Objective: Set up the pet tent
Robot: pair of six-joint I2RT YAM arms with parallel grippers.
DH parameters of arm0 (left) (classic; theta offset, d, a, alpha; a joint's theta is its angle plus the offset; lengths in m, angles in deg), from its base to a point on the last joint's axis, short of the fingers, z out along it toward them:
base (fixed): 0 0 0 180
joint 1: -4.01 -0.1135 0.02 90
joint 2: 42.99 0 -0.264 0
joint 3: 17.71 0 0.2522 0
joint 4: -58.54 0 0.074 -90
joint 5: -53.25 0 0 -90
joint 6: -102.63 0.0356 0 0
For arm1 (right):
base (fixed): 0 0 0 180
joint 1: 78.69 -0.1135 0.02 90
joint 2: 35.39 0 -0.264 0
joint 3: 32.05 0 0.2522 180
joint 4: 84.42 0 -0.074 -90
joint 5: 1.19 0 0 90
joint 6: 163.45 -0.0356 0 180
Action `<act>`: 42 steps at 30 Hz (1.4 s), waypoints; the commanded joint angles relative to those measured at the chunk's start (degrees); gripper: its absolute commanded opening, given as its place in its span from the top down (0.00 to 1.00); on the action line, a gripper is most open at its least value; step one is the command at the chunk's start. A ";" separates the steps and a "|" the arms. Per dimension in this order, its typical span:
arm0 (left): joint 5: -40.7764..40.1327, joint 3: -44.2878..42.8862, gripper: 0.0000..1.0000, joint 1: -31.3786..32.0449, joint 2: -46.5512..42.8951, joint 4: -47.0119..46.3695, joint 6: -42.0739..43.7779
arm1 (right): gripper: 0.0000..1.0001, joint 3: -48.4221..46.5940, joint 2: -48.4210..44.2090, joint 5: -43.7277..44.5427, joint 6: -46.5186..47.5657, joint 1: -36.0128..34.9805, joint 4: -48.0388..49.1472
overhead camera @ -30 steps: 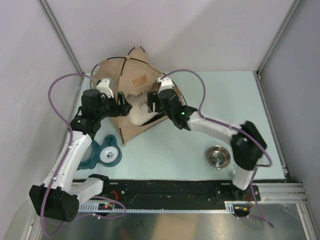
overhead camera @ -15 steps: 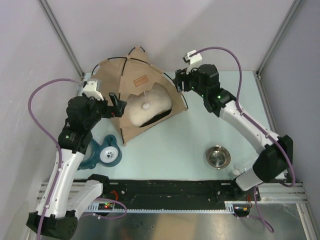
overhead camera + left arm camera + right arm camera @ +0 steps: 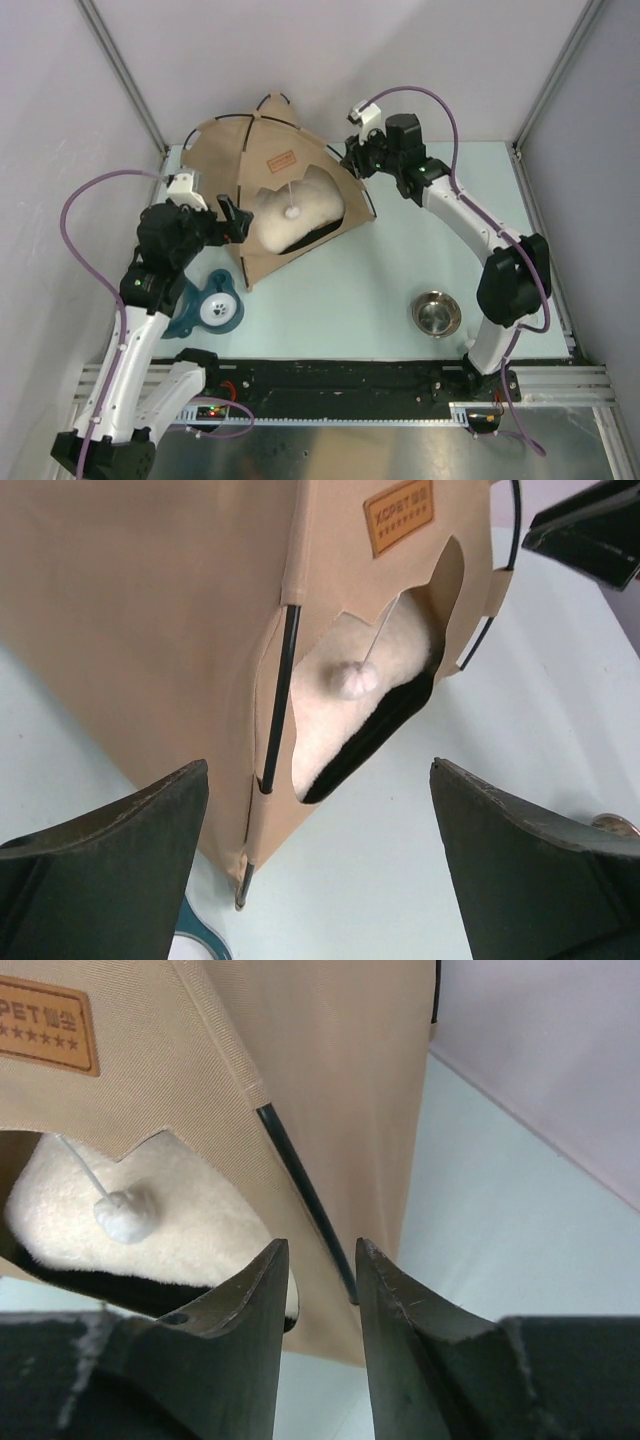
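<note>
Right gripper (image 3: 352, 160) had edged left against the tent's (image 3: 230, 160) upper-right edge, fingers narrowly parted; left gripper (image 3: 233, 217) gaped empty.

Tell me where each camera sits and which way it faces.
Top external: fixed above and behind the arm bases, looking down; both arms show, left hand and right hand flanking the pet tent.
Left wrist: rides the left arm, facing the tent's opening; its two fingers, wide apart, show below.
Right wrist: rides the right arm, facing a black tent pole; its fingers, narrowly apart, show below.
Shared: both wrist views show the white pompom and brown label.
</note>
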 commanded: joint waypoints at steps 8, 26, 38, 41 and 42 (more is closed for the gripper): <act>1.05 -1.43 0.11 -0.24 6.69 -0.60 -1.71 | 0.73 -12.31 9.21 -1.51 1.80 0.37 -1.46; 2.75 -0.07 0.13 -0.06 8.85 -0.95 -2.59 | 1.00 12.93 -17.64 28.17 9.04 -8.17 1.26; 1.49 -1.79 0.16 0.15 14.70 -2.64 -2.75 | 0.93 13.66 -14.07 34.99 10.47 -11.80 -3.04; 1.21 -1.80 0.25 0.13 16.11 -2.90 -2.60 | 0.89 13.69 -10.95 35.28 9.18 -11.59 -3.37; 0.77 -1.90 0.29 0.12 16.77 -2.95 -2.54 | 0.89 13.71 -10.15 35.33 8.63 -11.35 -3.33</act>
